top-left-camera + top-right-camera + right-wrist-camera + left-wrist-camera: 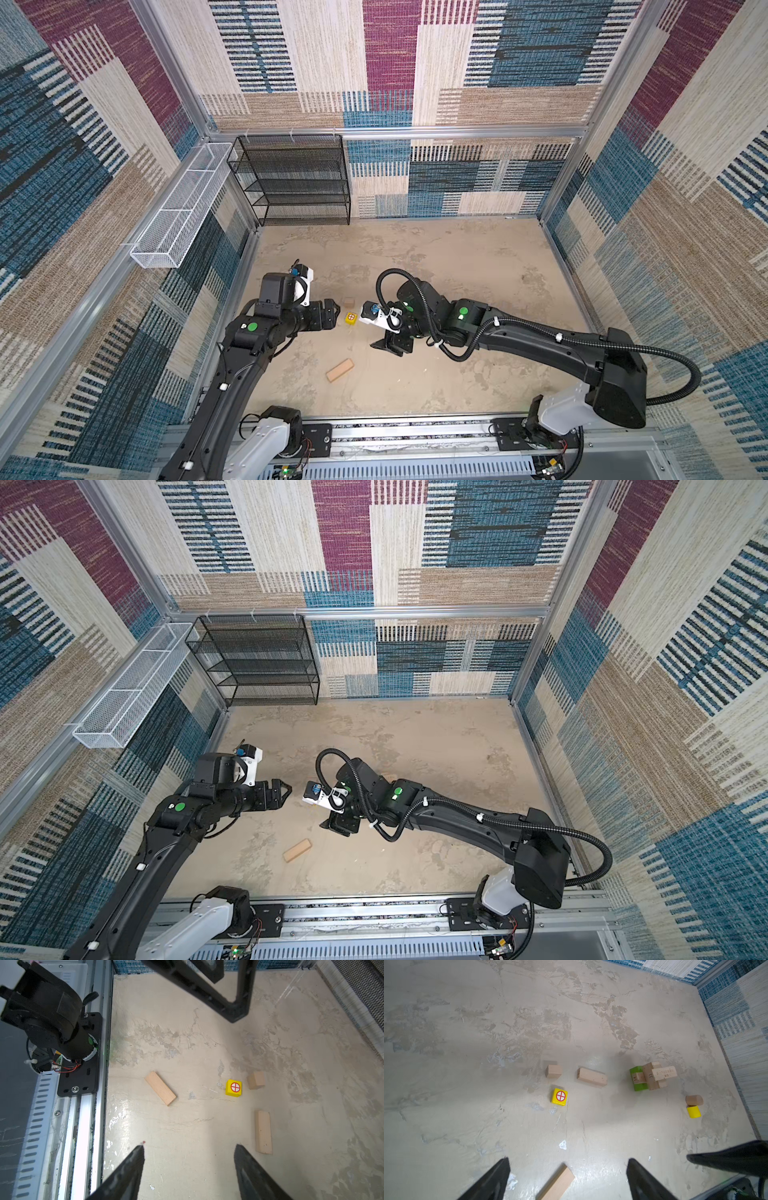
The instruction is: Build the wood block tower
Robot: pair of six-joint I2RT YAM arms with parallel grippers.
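Six pieces lay loose and about four were stacked, so by my reading the build was not yet half done. Nearest the rail, a brick lay flat on the table, near the left gripper, whose fingers stood wide apart with nothing between them. The right gripper hovered above the table too, fingers spread and empty.

Further out sat the yellow cube and the tan cube, near each other but apart, with a second brick beside them. Beyond that stood the tower — a green block on the table with what looked like three bricks laid crosswise on it. In both top views the right arm hid it. Off to its side, toward the right wall, a round piece and a yellow cylinder lay just beside each other. All six loose pieces seemed left to place.

The table was mottled beige, scuffed, with white flecks. At the far left corner stood a black mesh rack, and a white wire basket hung on the left wall. The walls wore patchwork carpet in blue, maroon and tan.
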